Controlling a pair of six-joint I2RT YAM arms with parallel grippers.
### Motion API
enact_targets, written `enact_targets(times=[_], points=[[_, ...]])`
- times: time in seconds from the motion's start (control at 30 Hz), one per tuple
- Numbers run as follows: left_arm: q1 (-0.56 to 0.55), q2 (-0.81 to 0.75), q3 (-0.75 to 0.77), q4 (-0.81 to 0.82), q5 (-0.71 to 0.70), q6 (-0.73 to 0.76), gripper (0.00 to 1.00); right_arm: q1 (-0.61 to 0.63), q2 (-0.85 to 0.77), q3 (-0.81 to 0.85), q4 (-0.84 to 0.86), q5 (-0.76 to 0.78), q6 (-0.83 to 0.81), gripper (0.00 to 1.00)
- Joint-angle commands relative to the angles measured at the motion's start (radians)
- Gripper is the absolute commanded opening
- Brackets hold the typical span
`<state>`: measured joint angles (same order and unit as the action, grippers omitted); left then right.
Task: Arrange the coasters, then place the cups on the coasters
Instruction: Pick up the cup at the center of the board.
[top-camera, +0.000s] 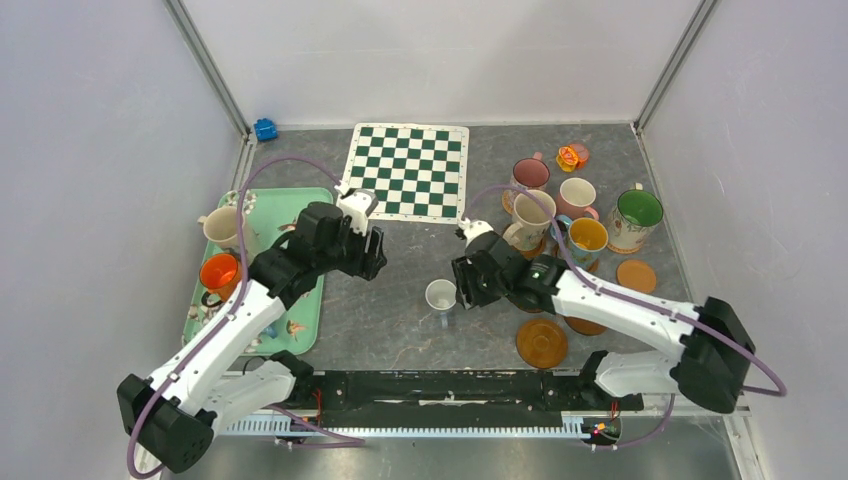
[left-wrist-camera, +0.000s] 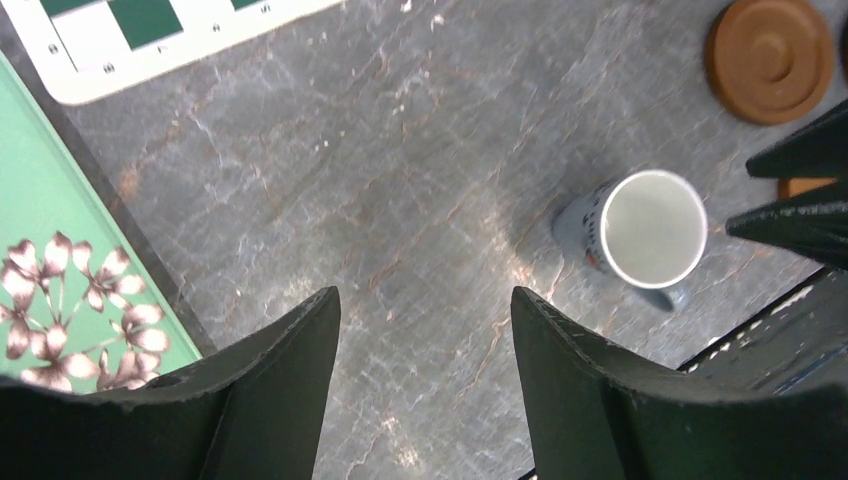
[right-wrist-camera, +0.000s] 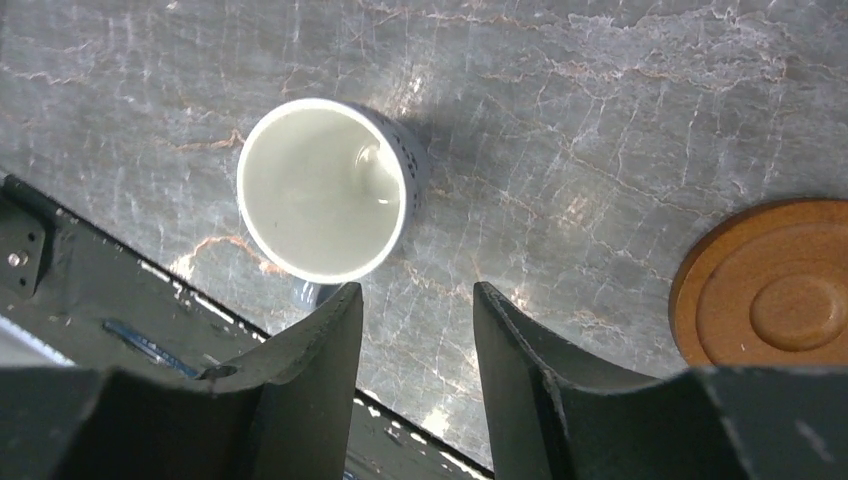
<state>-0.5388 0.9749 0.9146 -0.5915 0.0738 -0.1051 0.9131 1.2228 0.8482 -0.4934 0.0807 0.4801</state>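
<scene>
A small white cup (top-camera: 440, 295) (left-wrist-camera: 645, 232) (right-wrist-camera: 325, 190) stands upright on the grey table between the arms. My right gripper (top-camera: 463, 283) (right-wrist-camera: 417, 290) hangs just right of it, open, nothing between its fingers; the cup's rim lies beside its left fingertip. My left gripper (top-camera: 371, 256) (left-wrist-camera: 425, 295) hovers open over bare table, left of the cup. A brown wooden coaster (top-camera: 541, 342) (right-wrist-camera: 775, 285) (left-wrist-camera: 770, 58) lies near the front right. Another coaster (top-camera: 636, 275) lies further right. Several cups (top-camera: 587, 238) cluster at the back right. A cream cup (top-camera: 222, 228) and an orange cup (top-camera: 218, 272) sit on the tray.
A mint-green tray (top-camera: 305, 300) (left-wrist-camera: 50, 220) lies on the left. The green-and-white chequered mat (top-camera: 408, 168) (left-wrist-camera: 120, 40) lies at the back. A small orange toy (top-camera: 570, 156) sits behind the cups, and a blue object (top-camera: 265, 129) lies in the back left corner.
</scene>
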Motion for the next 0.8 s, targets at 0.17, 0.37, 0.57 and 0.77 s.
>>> enact_targets(times=[0.17, 0.37, 0.57, 0.77], points=[[0.002, -0.033, -0.041, 0.032, -0.005, 0.056, 0.71, 0.043, 0.169, 0.139, -0.003, 0.138, 0.051, 0.45], [0.002, -0.049, -0.047, 0.034, -0.002, 0.058, 0.71, 0.043, 0.224, 0.141, 0.021, 0.136, 0.058, 0.42], [0.002, -0.058, -0.05, 0.03, -0.014, 0.059, 0.73, 0.043, 0.248, 0.158, 0.024, 0.128, 0.054, 0.26], [0.002, -0.063, -0.056, 0.032, -0.023, 0.06, 0.74, 0.043, 0.254, 0.21, -0.016, 0.177, 0.049, 0.01]])
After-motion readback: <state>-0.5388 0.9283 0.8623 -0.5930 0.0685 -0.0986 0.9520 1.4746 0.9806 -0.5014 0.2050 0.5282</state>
